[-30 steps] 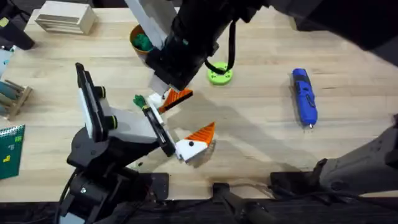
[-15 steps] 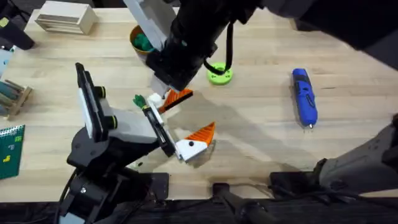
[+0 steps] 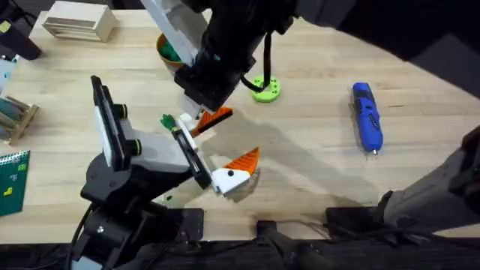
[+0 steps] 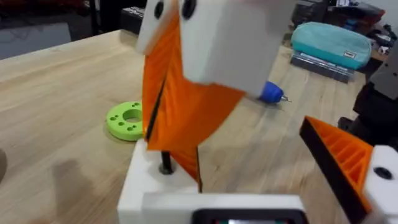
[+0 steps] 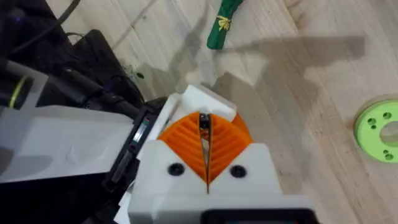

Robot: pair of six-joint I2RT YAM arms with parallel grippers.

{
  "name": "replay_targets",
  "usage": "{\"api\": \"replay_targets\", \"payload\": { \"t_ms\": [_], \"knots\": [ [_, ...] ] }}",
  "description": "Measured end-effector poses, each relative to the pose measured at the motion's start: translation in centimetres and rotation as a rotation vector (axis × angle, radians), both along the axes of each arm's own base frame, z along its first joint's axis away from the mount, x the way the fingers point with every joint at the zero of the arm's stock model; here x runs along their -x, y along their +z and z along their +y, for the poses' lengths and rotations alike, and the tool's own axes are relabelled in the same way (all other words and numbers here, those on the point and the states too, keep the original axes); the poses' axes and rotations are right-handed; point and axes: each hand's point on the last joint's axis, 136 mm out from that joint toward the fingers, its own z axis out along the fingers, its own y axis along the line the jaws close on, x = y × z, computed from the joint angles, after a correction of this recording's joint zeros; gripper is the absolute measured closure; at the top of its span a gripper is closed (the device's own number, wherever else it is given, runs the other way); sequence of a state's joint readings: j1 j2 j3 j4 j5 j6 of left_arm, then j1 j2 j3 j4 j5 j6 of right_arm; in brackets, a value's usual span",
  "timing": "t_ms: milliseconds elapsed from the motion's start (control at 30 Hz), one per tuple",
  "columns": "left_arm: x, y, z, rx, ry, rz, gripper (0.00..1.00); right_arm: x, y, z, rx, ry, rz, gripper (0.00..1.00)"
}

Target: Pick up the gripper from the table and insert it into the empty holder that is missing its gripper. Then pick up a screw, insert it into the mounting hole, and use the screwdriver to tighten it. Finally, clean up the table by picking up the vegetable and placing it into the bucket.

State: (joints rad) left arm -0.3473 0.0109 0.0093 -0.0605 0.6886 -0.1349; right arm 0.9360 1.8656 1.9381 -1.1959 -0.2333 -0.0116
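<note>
The right gripper [image 5: 205, 163], pads pinched together on something thin, hung directly above the holder [image 4: 163, 186].

Matt wooden table [image 3: 315, 157] with plank seams — glossy blue plastic screwdriver [image 3: 367, 116], ribbed orange pads [image 5: 205, 146].

Blue screwdriver [image 3: 367, 117], lime-green ring [image 3: 265, 90], orange ribbed gripper [image 3: 244, 160], light wooden table [image 3: 315, 157], green vegetable [image 5: 222, 23]
</note>
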Motion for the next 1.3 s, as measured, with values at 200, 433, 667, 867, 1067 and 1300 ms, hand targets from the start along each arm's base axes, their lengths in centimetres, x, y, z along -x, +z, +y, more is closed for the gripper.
{"api": "replay_targets", "payload": {
  "t_ms": [200,433,667,867,1067,1300],
  "knots": [
    [0.0,0.0,0.0,0.0,0.0,0.0,0.014,0.0,0.0,0.0,0.0,0.0,0.0,0.994],
    [0.0,0.0,0.0,0.0,0.0,0.0,0.014,0.0,-0.1,0.0,0.003,0.0,0.003,0.994],
    [0.1,0.0,0.0,0.0,-0.004,0.001,0.014,0.2,-0.8,0.2,0.015,0.006,0.021,0.994],
    [0.1,0.0,0.0,0.0,-0.004,0.0,0.014,0.4,-0.8,0.2,0.018,0.012,0.021,0.992],
    [0.0,0.0,0.0,0.0,-0.003,0.001,0.013,0.0,-0.9,-0.2,0.028,0.005,0.018,0.2],
    [0.1,0.0,0.0,0.0,-0.004,0.0,0.014,-1.9,-0.8,-1.3,0.02,-0.043,0.019,0.147]
  ]
}}
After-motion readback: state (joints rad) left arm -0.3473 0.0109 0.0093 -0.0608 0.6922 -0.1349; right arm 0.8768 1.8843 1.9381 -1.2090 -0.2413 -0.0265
